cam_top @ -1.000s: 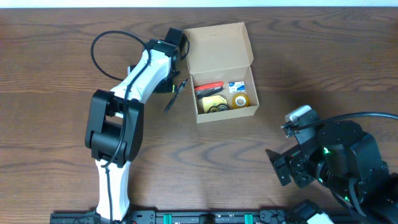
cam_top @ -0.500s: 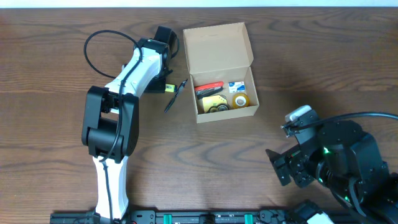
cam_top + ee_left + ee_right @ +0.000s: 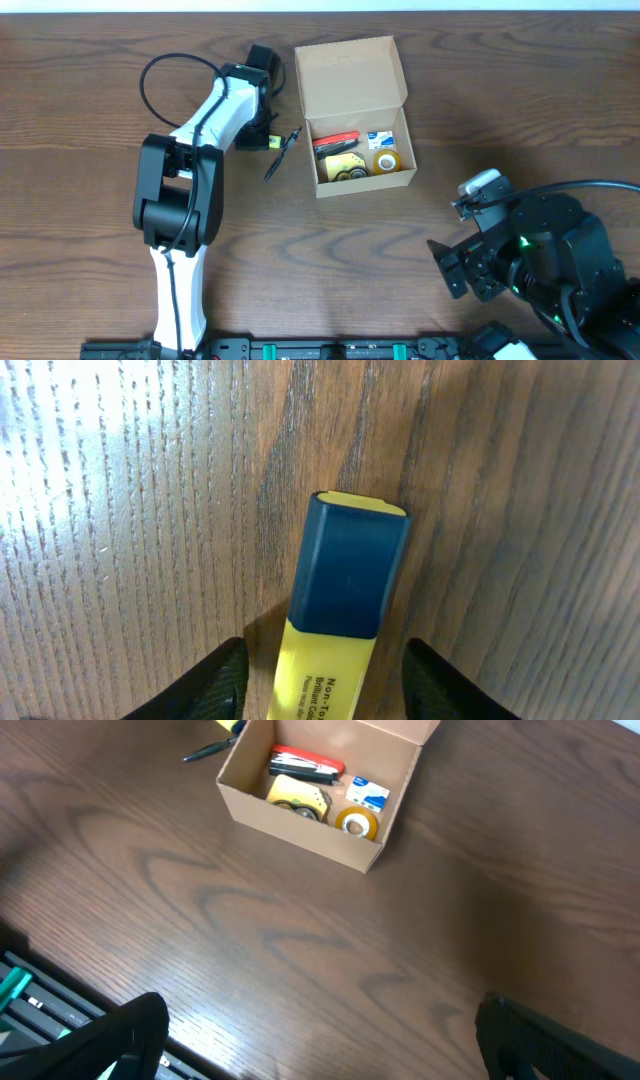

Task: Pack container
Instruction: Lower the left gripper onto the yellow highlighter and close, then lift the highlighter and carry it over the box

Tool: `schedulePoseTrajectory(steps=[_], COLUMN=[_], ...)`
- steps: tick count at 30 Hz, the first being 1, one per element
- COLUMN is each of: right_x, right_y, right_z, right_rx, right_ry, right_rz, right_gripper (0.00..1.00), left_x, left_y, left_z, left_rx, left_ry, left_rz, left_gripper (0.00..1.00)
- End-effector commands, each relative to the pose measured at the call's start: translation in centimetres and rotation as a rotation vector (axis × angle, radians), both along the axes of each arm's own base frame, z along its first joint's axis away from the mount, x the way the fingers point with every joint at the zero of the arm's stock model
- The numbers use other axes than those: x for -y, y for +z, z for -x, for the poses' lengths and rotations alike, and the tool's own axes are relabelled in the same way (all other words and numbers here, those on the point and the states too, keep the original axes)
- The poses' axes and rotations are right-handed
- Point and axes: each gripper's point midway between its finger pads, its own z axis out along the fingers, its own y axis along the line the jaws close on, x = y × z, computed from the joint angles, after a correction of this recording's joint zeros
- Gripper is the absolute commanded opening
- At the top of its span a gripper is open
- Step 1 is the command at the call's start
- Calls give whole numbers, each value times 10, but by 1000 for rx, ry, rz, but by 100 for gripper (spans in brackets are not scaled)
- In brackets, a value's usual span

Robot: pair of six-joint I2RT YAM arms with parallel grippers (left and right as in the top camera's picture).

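Yellow highlighter (image 3: 340,600) lay lengthwise, unclamped, between the wide-spread fingers of the left gripper (image 3: 325,685), the container (image 3: 366,184) close on its right.

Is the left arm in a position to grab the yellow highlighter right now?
Probably yes: the left gripper sits with open fingers either side of the highlighter, which lies on the table with nothing between.

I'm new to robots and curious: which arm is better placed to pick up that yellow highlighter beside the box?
Left, probably. The left gripper hangs open with a finger on each side of the highlighter, which lies just beside the container. The right gripper is far from both.
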Motion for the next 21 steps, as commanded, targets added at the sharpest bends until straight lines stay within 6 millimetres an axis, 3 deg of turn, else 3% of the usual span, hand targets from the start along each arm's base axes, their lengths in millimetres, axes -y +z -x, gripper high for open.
schedulePoseTrajectory(steps=[1, 7, 21], right_x=[5, 5, 5], right_y=[1, 1, 1], right_z=[-2, -2, -2], right_rx=[3, 3, 3], right_ry=[-34, -35, -35], right_rz=[-2, -2, -2], right_gripper=[99, 99, 99], left_x=[-2, -6, -5], left_y=[-12, -12, -21], left_z=[0, 0, 3], left_rx=[-38, -55, -81], left_ry=[13, 20, 12], left_rz=[52, 109, 131], left_gripper=[49, 44, 43])
